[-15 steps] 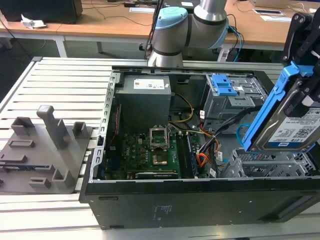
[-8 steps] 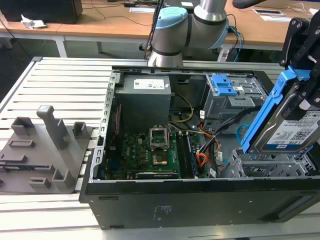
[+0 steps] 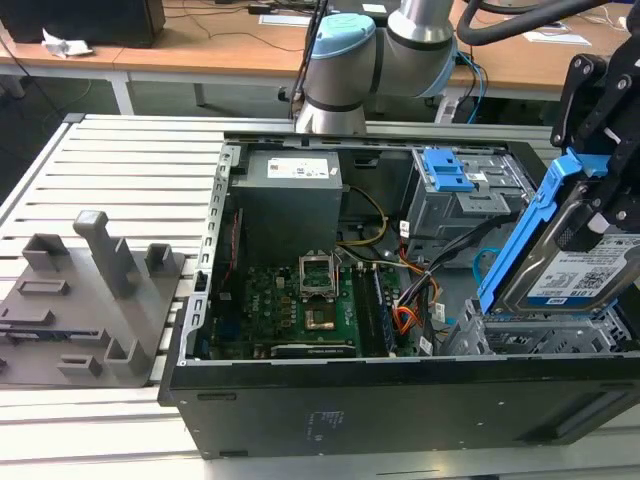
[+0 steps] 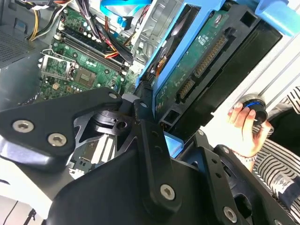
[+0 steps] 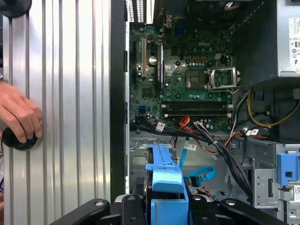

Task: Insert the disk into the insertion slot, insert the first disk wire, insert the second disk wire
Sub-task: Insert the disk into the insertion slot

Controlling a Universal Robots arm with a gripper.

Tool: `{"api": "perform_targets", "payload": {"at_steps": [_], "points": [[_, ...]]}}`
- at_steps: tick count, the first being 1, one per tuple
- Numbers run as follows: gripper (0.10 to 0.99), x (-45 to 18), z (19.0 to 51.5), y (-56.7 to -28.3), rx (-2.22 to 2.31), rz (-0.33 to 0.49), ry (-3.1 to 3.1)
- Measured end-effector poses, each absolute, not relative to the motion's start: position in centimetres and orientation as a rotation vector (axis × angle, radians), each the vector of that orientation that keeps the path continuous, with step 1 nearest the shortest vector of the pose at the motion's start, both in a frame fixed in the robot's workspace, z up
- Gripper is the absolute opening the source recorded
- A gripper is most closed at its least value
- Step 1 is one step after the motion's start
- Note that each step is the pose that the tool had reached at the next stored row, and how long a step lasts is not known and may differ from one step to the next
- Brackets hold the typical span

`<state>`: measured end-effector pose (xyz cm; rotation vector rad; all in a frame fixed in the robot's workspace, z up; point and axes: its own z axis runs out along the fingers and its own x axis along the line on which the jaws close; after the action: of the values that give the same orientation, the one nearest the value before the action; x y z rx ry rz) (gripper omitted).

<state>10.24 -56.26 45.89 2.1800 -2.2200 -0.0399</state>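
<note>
At the exterior view's four o'clock, over the computer case (image 3: 400, 405), the claw (image 3: 592, 175) pinches the disk (image 3: 585, 265) by its blue frame, tilted just above the insertion slot (image 3: 530, 338); seating it cleanly likely means squaring it to the cage's walls.

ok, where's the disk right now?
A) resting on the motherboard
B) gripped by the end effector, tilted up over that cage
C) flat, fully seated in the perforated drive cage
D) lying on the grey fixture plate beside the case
B. In the exterior view the disk stands tilted in the end effector, with its lower end at the top of the insertion slot, not lying flat inside it.
</note>
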Motion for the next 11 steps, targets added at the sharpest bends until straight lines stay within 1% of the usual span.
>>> {"api": "perform_targets", "payload": {"at_steps": [3, 6, 11], "points": [[0.365, 10.2, 45.6, -56.1, 2.18, -0.04, -2.22], [0.365, 10.7, 45.3, -54.9, 2.18, -0.04, -2.22], [0.365, 11.2, 44.9, -54.7, 2.18, -0.04, -2.22]]}}
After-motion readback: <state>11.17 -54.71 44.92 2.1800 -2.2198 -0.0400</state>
